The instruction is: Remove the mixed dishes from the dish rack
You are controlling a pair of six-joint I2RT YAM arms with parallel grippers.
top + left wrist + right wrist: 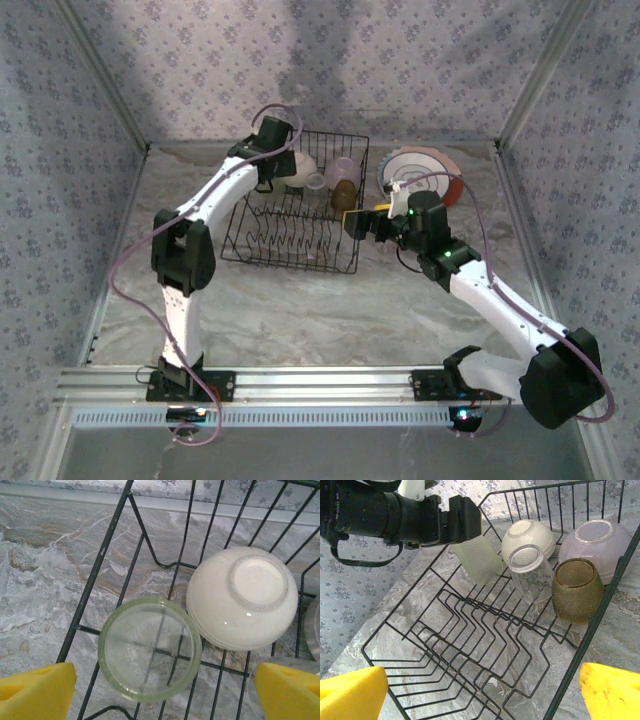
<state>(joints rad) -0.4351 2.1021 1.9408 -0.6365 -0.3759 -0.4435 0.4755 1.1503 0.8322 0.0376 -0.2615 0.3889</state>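
Left claw (162,692) hangs spread wide over the black wire dish rack (102,555), its yellow pads (35,690) flanking a clear greenish glass cup (150,647) just ahead. An upturned cream ceramic bowl (242,597) sits beyond it, rightward. The step looks like cup pickup: lower, close around the cup, and avoid nudging the bowl.

No writing, brand, number or sign can be read anywhere. In the right wrist view, a few pale marks sit on the black housing of the left arm (370,505), up and to the left of the dish rack (591,626). They are too small and blurred to make out as letters or figures.
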